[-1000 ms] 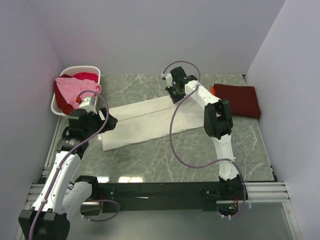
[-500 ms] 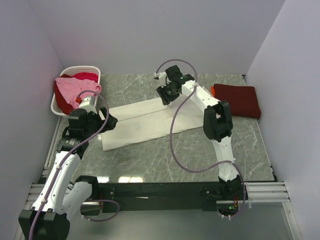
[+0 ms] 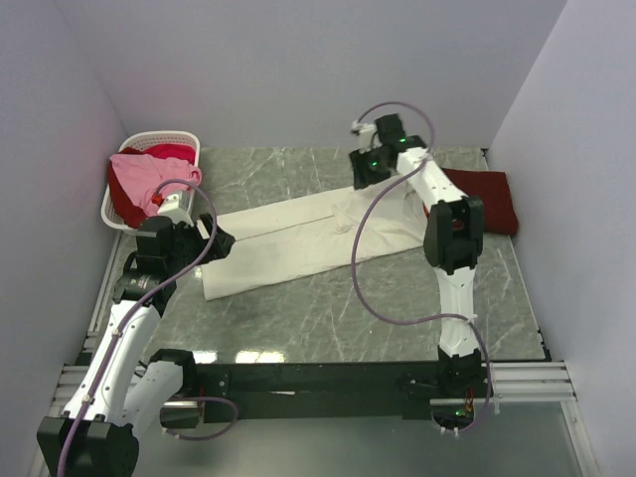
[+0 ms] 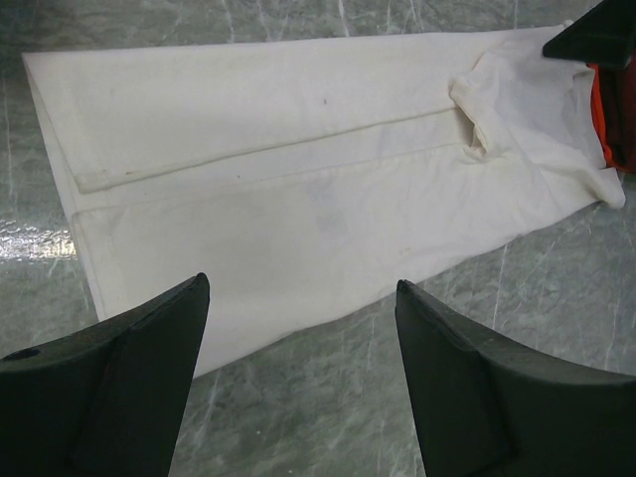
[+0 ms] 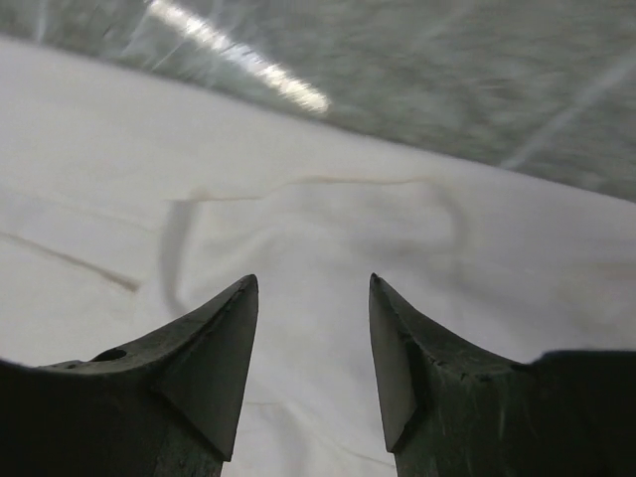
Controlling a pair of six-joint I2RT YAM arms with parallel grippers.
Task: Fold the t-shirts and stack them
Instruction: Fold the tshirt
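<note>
With my right gripper [image 5: 313, 283] half open and empty over the cream-white t-shirt [image 5: 328, 229], and my left gripper [image 4: 303, 283] wide and empty over its other end, I judge the lengthwise fold done, so next I must pinch an end and fold it across.

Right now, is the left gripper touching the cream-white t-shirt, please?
Apart. The left wrist view shows the left gripper hanging open, clear above the cream-white t-shirt.
</note>
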